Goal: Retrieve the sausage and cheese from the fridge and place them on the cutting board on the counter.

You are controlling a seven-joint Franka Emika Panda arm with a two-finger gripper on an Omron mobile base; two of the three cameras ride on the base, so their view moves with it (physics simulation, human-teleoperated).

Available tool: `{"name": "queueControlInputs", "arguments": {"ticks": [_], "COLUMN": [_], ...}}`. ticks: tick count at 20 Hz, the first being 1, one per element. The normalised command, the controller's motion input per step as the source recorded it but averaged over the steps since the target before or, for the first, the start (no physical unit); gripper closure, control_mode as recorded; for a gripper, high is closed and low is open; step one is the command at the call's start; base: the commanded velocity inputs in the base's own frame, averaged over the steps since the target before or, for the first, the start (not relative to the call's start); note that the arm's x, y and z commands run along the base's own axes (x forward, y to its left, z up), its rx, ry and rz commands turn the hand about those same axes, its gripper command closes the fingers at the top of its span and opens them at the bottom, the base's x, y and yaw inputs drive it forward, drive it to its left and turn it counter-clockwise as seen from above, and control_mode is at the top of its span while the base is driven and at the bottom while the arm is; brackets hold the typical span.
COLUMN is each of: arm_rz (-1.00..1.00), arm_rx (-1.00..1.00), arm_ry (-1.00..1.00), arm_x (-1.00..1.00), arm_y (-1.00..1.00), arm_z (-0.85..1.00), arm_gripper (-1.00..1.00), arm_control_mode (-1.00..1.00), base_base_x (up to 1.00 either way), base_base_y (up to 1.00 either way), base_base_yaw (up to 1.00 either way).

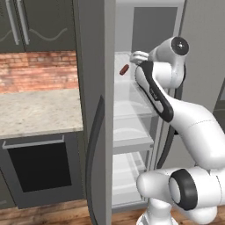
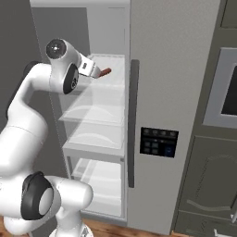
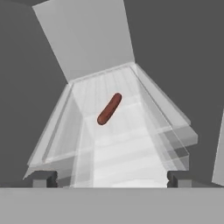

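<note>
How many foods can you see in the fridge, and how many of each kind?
sausage: 1, lying on a shelf in the fridge
cheese: 0 in sight
Total: 1 food

arm (image 1: pixel 193 127) raised, pincer (image 3: pixel 111 178) wide apart

Matt grey fridge (image 1: pixel 92 88), translucent glassy shelves (image 3: pixel 118 131), smooth reddish-brown sausage (image 3: pixel 109 109)

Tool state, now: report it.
Tool: open, holding nothing; the sausage lies ahead on the fridge shelf, apart from it.
</note>
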Motion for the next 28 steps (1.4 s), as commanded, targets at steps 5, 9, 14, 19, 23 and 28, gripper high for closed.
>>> {"name": "queueControlInputs", "arguments": {"ticks": [5, 9, 14, 19, 23, 28], "arm_rz": [0.0, 0.0, 0.0, 0.0, 0.0, 0.0], "arm_rx": [-0.04, 0.0, 0.0, 0.0, -0.01, 0.0], "arm_ry": [0.12, 0.04, 0.01, 0.03, 0.06, 0.03], "arm_x": [0.0, 0.13, 0.25, 0.31, 0.28, 0.45], "arm_y": [0.0, 0.05, 0.06, 0.08, 0.04, 0.01], "arm_z": [-0.29, -0.07, 0.0, 0.0, -0.15, -0.05], "arm_gripper": [-1.0, -1.0, -1.0, -1.0, -1.0, -1.0], "arm_control_mode": [-1.0, -1.0, -1.0, -1.0, -1.0, -1.0], "base_base_x": [0.0, 0.0, 0.0, 0.0, 0.0, 0.0], "base_base_y": [0.0, 0.0, 0.0, 0.0, 0.0, 0.0], "base_base_yaw": [0.0, 0.0, 0.0, 0.0, 0.0, 0.0]}}
